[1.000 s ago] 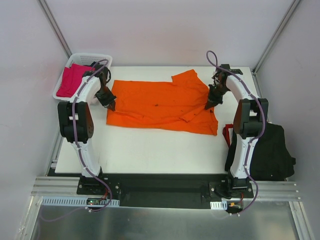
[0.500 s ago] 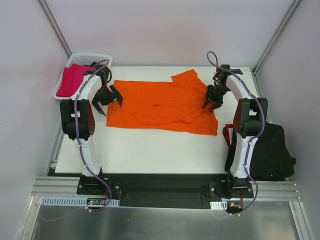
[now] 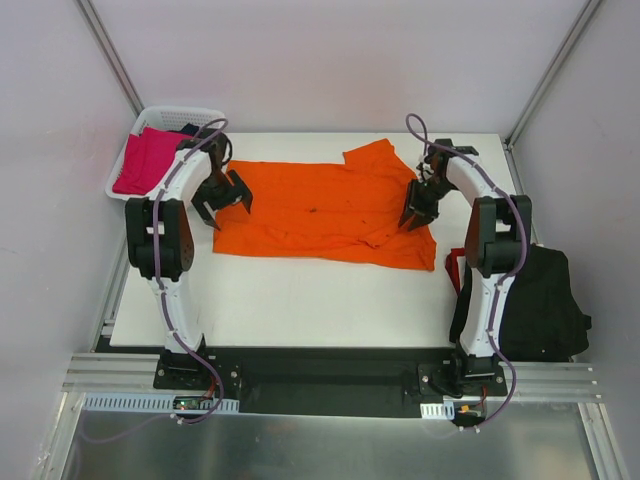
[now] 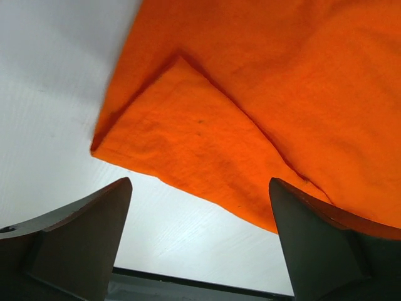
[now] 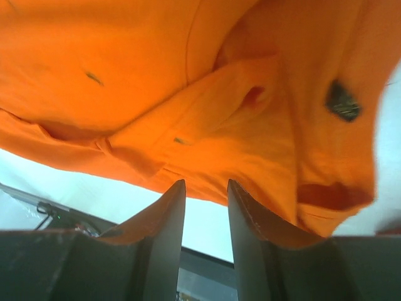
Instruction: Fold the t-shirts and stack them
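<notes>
- Since a second ago both of my grippers have let go of the orange t-shirt [image 3: 320, 210]. My left gripper [image 3: 225, 208] has swung open and shifted a little right, over the shirt's left edge.
- Left jaws stand wide apart with nothing between them. The wrist view shows a turned-over corner of cloth just below.
- My right gripper [image 3: 417, 215] hangs over the shirt's right end, jaws parted by a narrow gap and no cloth pinched.
- That shirt lies spread across the far half of the white table [image 3: 300, 300], one sleeve pointing far-right and the right end rumpled.
- A magenta shirt [image 3: 140, 160] sits in the white basket [image 3: 190, 112] at far left, and a black shirt [image 3: 545, 305] is heaped off the table's right edge.
- I judge the first fold, near side over onto the shirt, just made and another fold next. It calls for re-gripping an edge at both ends together.
</notes>
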You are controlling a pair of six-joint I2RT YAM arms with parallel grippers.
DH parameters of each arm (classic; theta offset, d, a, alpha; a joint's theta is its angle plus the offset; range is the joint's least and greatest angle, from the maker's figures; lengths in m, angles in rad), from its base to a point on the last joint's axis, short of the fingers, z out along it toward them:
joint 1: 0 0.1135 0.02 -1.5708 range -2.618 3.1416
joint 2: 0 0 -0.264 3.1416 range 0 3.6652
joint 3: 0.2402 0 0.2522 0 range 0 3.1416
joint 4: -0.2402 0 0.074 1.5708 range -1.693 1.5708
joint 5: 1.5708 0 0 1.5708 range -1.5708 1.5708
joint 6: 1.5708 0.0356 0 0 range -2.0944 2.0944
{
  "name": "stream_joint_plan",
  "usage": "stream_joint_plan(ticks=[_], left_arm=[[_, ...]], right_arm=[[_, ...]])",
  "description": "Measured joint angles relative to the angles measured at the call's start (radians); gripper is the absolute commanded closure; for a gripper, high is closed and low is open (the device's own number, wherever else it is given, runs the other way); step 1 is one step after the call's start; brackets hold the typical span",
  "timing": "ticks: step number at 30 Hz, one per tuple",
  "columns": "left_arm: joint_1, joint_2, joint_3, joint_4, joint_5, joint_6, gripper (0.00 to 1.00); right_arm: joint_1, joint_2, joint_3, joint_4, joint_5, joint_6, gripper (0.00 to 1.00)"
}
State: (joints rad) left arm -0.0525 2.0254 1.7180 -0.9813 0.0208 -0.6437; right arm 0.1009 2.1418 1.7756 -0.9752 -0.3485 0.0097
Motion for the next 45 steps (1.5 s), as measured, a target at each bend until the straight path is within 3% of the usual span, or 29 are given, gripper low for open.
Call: stream_joint_plan(ticks=[8,16,45], left_arm=[[-0.094,0.0,-0.016,0.012,0.032,0.006,0.1],[-0.103,0.0,-0.063,0.018,0.032,0.029,0.1],[-0.103,-0.04,-0.111,0.018,0.031,0.134,0.08]], right_arm=[[0.114,-0.006,-0.085,0.022,-0.041,0.0,0.65],[0.205,-0.05,-0.109,0.037,-0.045,0.0,0.65],[0.232,-0.044,-0.157,0.127,-0.026,0.028,0.68]])
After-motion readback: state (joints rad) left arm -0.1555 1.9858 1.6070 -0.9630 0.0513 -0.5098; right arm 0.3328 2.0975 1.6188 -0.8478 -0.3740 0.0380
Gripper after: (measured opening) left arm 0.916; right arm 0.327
